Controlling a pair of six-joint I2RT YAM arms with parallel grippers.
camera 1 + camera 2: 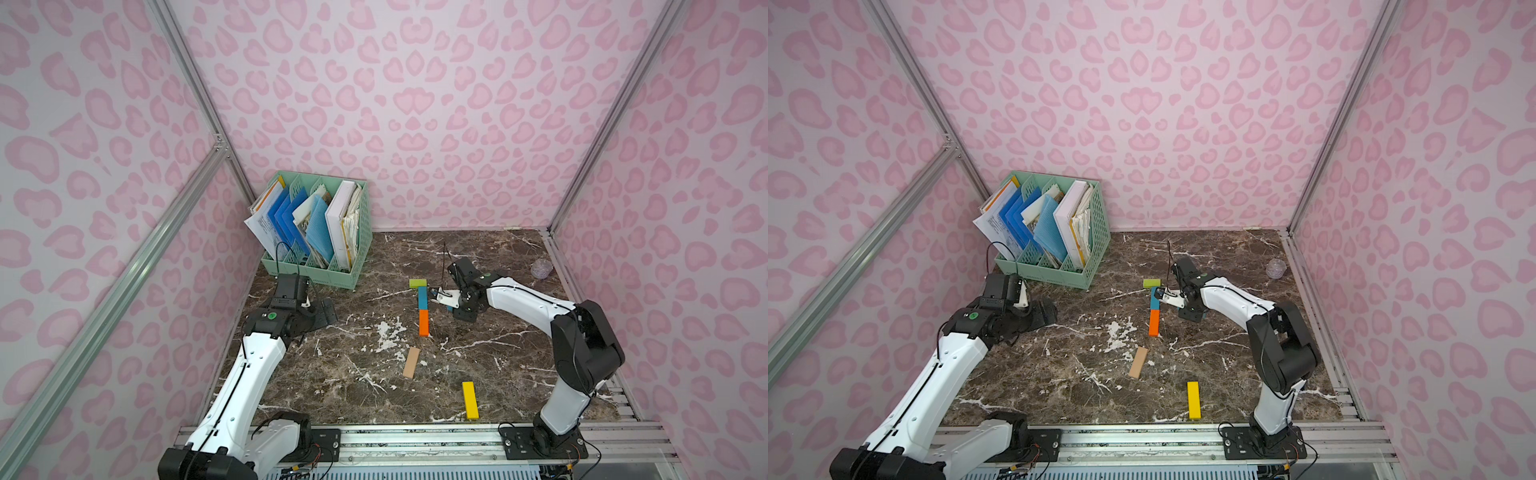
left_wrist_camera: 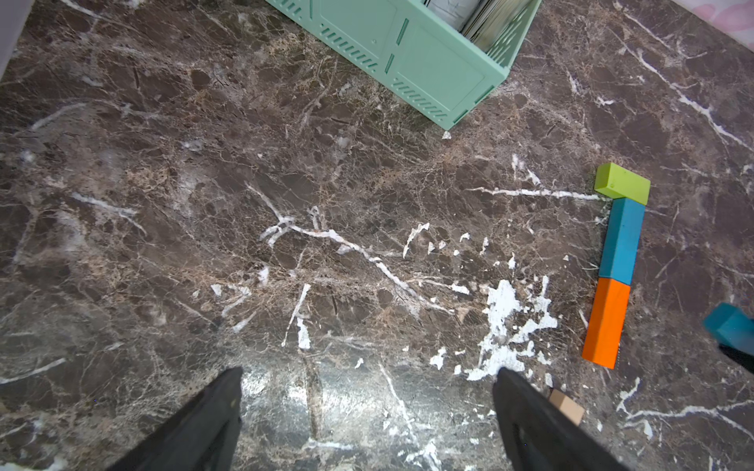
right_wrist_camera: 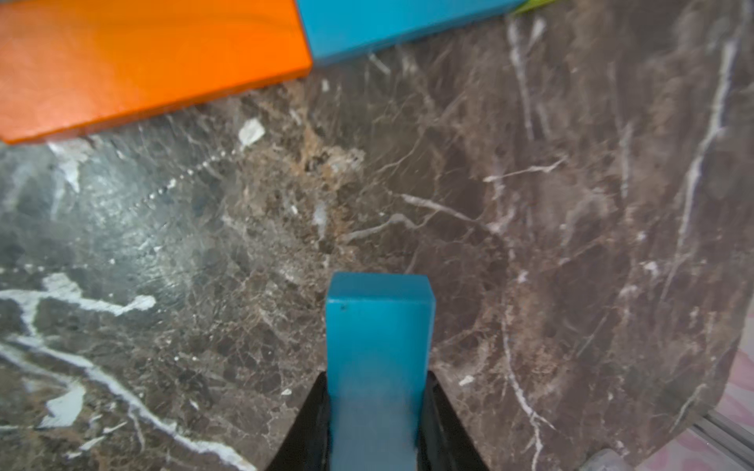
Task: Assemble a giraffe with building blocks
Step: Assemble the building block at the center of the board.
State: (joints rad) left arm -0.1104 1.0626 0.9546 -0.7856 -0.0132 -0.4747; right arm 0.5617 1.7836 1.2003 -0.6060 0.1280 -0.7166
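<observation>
On the marble table lie a lime-green block [image 1: 418,283], a teal block [image 1: 422,298] and an orange block [image 1: 424,323], the teal and orange end to end and the lime-green crosswise at the far end, as the giraffe's head and neck. A tan block [image 1: 411,362] and a yellow block [image 1: 470,400] lie loose nearer the front. My right gripper [image 1: 436,293] hovers just right of the teal neck block, shut on a second teal block [image 3: 379,346] that sticks out past its fingertips [image 3: 314,407]. My left gripper [image 1: 326,311] stands open and holds nothing, high over bare table in front of the rack; the wrist view shows its fingers [image 2: 228,391] wide apart.
A mint-green file rack [image 1: 332,274] with blue folders and papers stands at the back left. A small clear ball [image 1: 541,268] rests near the back right edge. Metal rails border the table's front and right side.
</observation>
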